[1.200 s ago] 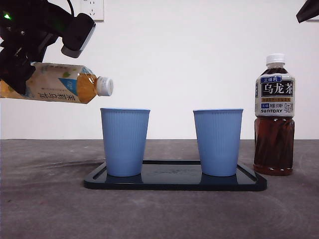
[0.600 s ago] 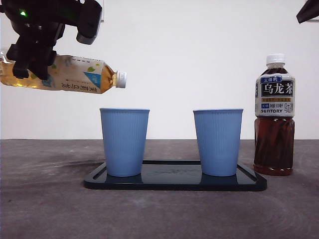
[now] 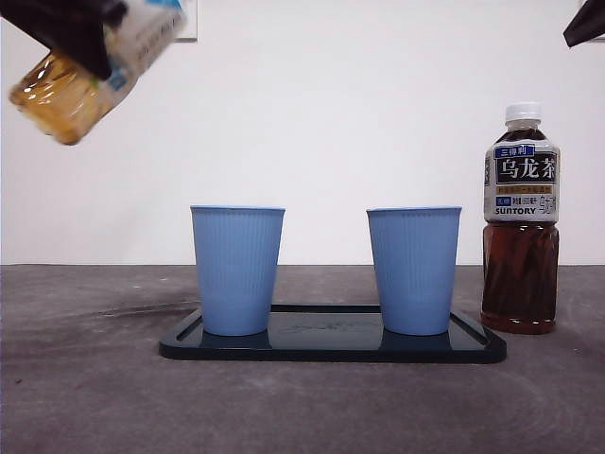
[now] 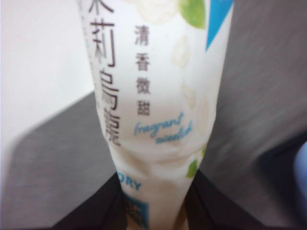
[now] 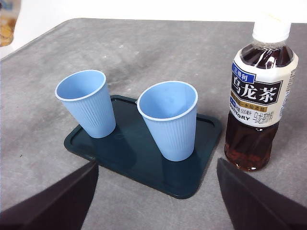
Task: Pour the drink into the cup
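A pale jasmine tea bottle (image 3: 66, 95) hangs tilted at the upper left, base end lowest and its neck cut off by the picture's top edge. My left gripper (image 3: 66, 28) is shut on this bottle (image 4: 153, 96), the black jaws clamping its labelled body (image 4: 156, 201). Two blue ribbed cups (image 3: 236, 270) (image 3: 413, 270) stand upright on a black tray (image 3: 331, 345); from the right wrist view both cups (image 5: 86, 103) (image 5: 169, 120) look empty. My right gripper (image 5: 156, 191) is open, high above the tray, a black tip at the top right corner (image 3: 586, 24).
A capped dark oolong tea bottle (image 3: 521, 218) stands upright on the table just right of the tray (image 5: 139, 158), also seen as the dark bottle (image 5: 256, 96) in the right wrist view. Grey tabletop surrounds the tray; a white wall rises behind.
The jasmine bottle was near level with its cap above the left cup; it has swung up and away to the left, neck now raised out of view.
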Action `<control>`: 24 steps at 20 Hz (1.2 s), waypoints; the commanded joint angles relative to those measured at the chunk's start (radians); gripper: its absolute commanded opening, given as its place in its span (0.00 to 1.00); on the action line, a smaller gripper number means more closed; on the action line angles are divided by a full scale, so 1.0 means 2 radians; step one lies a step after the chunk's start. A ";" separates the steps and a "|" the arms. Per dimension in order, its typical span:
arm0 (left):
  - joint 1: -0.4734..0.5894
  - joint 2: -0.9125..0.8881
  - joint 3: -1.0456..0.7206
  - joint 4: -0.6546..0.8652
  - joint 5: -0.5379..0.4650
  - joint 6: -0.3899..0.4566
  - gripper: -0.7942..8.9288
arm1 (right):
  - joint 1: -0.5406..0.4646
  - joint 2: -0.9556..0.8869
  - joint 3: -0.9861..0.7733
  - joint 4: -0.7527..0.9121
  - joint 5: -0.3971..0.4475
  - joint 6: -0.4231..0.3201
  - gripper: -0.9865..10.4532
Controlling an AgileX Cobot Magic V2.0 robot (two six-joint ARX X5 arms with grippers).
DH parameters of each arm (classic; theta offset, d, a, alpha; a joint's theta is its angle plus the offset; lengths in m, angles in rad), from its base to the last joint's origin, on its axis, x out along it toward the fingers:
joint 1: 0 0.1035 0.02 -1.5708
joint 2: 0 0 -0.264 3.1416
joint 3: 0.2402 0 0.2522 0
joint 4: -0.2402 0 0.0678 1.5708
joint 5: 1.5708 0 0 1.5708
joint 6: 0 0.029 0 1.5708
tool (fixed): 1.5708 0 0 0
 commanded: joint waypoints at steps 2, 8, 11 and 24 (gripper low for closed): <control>0.026 -0.015 0.008 0.051 0.081 -0.137 0.09 | 0.003 0.001 0.005 0.003 0.003 -0.002 0.43; 0.045 -0.026 -0.105 0.229 0.103 -0.210 0.09 | 0.003 0.001 0.005 0.003 0.014 -0.002 0.43; 0.045 -0.025 -0.167 0.296 0.103 -0.220 0.09 | 0.003 0.001 0.005 0.003 0.014 -0.002 0.43; 0.052 0.168 -0.254 0.524 0.103 -0.220 0.09 | 0.003 0.001 0.005 0.003 0.013 0.007 0.43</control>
